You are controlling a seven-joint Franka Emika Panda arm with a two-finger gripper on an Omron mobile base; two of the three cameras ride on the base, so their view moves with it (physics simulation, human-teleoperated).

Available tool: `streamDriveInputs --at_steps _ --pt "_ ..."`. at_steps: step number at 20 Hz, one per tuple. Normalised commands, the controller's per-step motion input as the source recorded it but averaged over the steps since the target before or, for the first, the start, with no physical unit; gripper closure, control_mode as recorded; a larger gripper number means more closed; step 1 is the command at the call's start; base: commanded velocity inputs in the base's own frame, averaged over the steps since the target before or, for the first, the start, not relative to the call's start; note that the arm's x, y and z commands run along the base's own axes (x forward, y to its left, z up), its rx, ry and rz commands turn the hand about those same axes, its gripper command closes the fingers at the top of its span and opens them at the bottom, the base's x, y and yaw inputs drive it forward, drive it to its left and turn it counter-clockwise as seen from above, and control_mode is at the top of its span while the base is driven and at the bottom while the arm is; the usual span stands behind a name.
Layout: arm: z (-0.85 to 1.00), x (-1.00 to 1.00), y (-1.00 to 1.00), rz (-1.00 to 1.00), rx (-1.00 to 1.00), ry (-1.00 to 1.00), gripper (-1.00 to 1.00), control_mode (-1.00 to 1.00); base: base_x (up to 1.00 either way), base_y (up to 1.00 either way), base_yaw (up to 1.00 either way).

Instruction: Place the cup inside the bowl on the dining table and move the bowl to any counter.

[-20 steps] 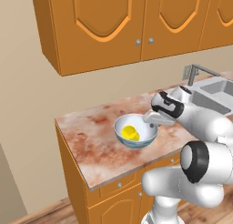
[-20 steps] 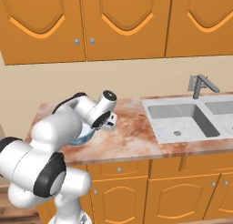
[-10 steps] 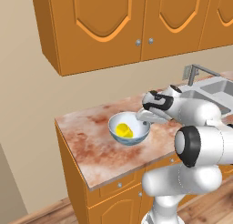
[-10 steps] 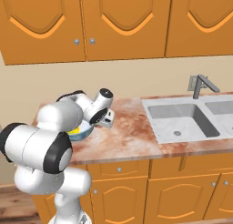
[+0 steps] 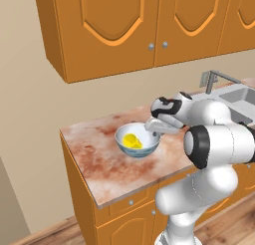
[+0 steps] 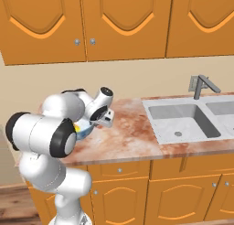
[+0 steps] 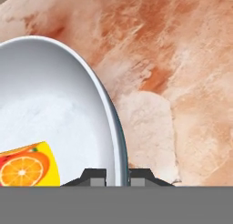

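Note:
The pale blue-white bowl [image 5: 137, 141] sits on the reddish marbled counter [image 5: 99, 164], left of the sink. The yellow cup [image 5: 131, 140] lies inside it; the hand view shows the cup [image 7: 27, 166] with its orange-slice mark against the bowl's white inside [image 7: 54, 104]. My gripper [image 5: 151, 129] is at the bowl's right rim, shut on it: in the hand view the gripper [image 7: 118, 175] has one fingertip on each side of the rim. From the right base view my arm hides most of the bowl [image 6: 83, 131].
The steel sink [image 6: 183, 121] and its faucet [image 6: 201, 84] lie to the right on the same counter. Orange wall cabinets [image 5: 124, 25] hang above. The counter's left end [image 5: 62, 134] and front edge [image 5: 149, 186] are near the bowl.
The gripper has carried the bowl, cup inside, a little to the left along the counter. The cameras have not moved.

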Motion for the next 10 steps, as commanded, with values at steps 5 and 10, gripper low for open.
streamDriveInputs --at_steps 5,10 --pt "-0.17 0.19 0.09 0.00 0.00 0.00 1.00 -1.00 0.00 0.00 0.00" --pt "-0.20 0.10 0.08 0.00 0.00 0.00 1.00 -1.00 0.00 0.00 0.00"
